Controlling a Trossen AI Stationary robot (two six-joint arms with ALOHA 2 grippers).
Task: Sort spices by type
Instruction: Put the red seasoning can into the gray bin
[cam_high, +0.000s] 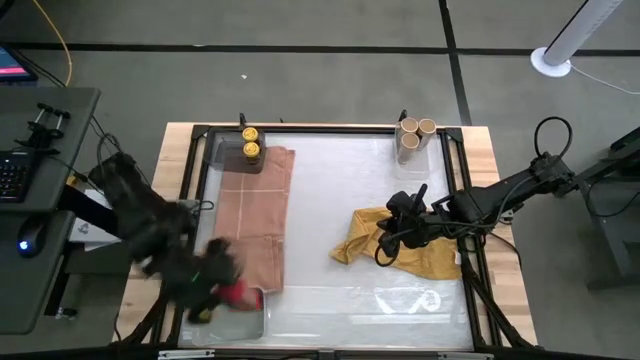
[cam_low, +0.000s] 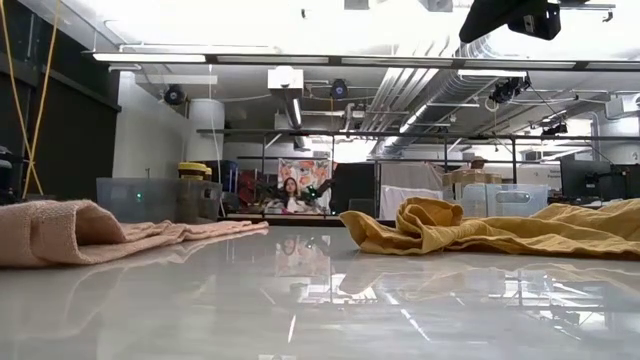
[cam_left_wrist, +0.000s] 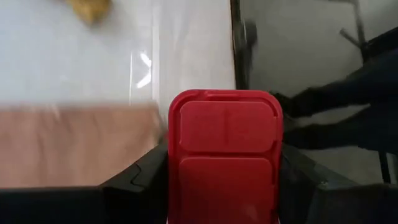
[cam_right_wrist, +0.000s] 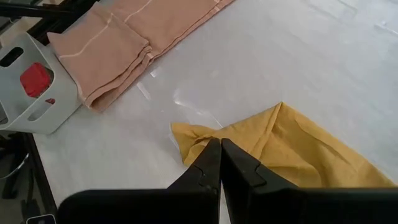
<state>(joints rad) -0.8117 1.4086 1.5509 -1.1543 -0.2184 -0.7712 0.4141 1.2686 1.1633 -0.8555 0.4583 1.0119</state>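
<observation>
Overall, the desk (cam_high: 330, 300) is seen covered by a glossy white sheet inside a dark frame. A folded pink cloth (cam_high: 255, 215) is laid on its left part, and a crumpled yellow cloth (cam_high: 390, 245) on its right part, well apart from the pink one. A grey tray (cam_right_wrist: 37, 99) is seen at the near-left corner, just beside the pink cloth.

The left pincer (cam_left_wrist: 224, 186) is found over that near-left corner, clamped on a red tin (cam_left_wrist: 225, 149), which is held between its two fingers (cam_left_wrist: 134, 180). A second red tin (cam_right_wrist: 34, 79) is seen lying in the grey tray.

The right pincer (cam_right_wrist: 220, 163) is held over the yellow cloth, its fingers pressed together with nothing between them.

Two yellow-capped jars (cam_high: 250, 142) are stood at the far-left corner, touching each other. Three tan-topped jars (cam_high: 412, 133) are grouped at the far-right side, close together.
</observation>
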